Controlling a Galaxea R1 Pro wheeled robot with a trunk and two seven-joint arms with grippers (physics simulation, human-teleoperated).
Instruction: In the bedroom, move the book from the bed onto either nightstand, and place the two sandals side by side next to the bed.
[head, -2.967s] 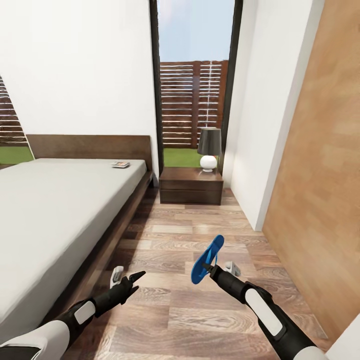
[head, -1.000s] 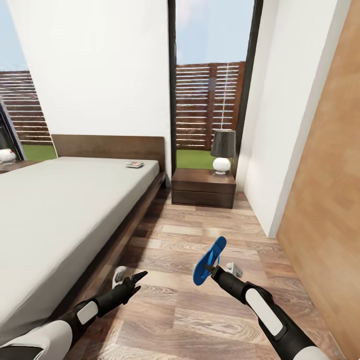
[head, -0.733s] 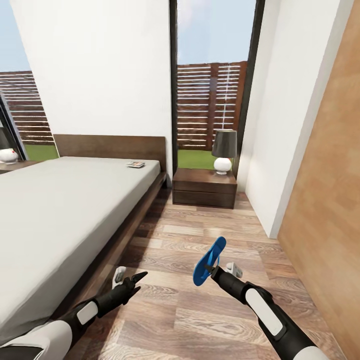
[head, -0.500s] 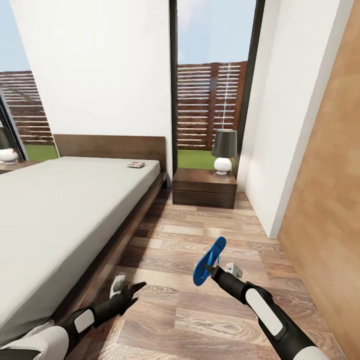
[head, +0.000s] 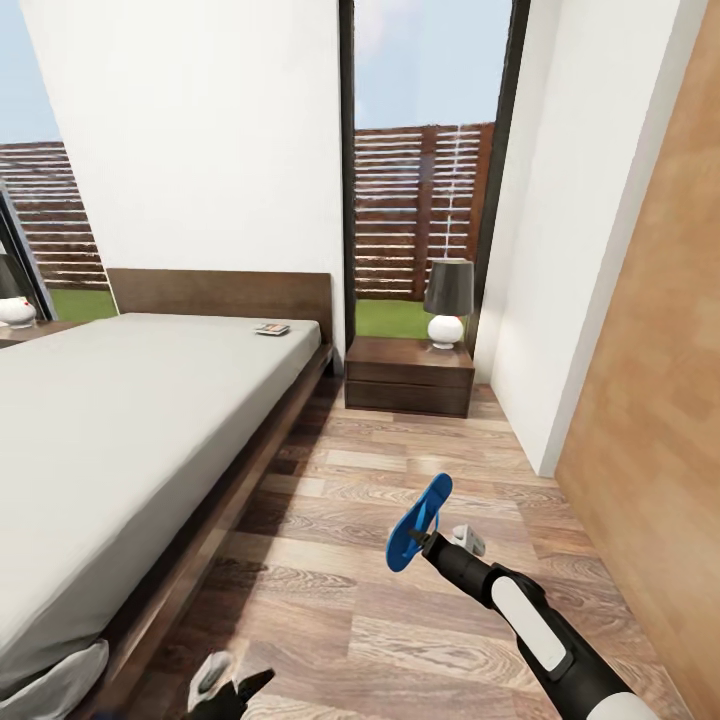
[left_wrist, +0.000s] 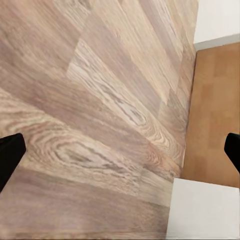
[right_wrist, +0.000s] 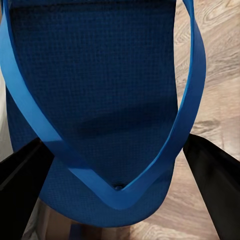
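A home bedroom: a low dark-wood bed (head: 150, 440) with a grey mattress fills the left, a nightstand (head: 409, 375) carrying a lamp (head: 447, 300) stands at the far wall (tall windows (head: 425, 160) show a slatted fence), on wood-plank floor (head: 400, 620).

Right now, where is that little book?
In the head view the book lies on the bed, at the mattress's far corner beside the headboard, left of the nightstand with the lamp.

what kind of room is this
A bedroom, most likely: a low bed with a dark wooden headboard, and beside it a nightstand bearing a table lamp, on wood-plank floor.
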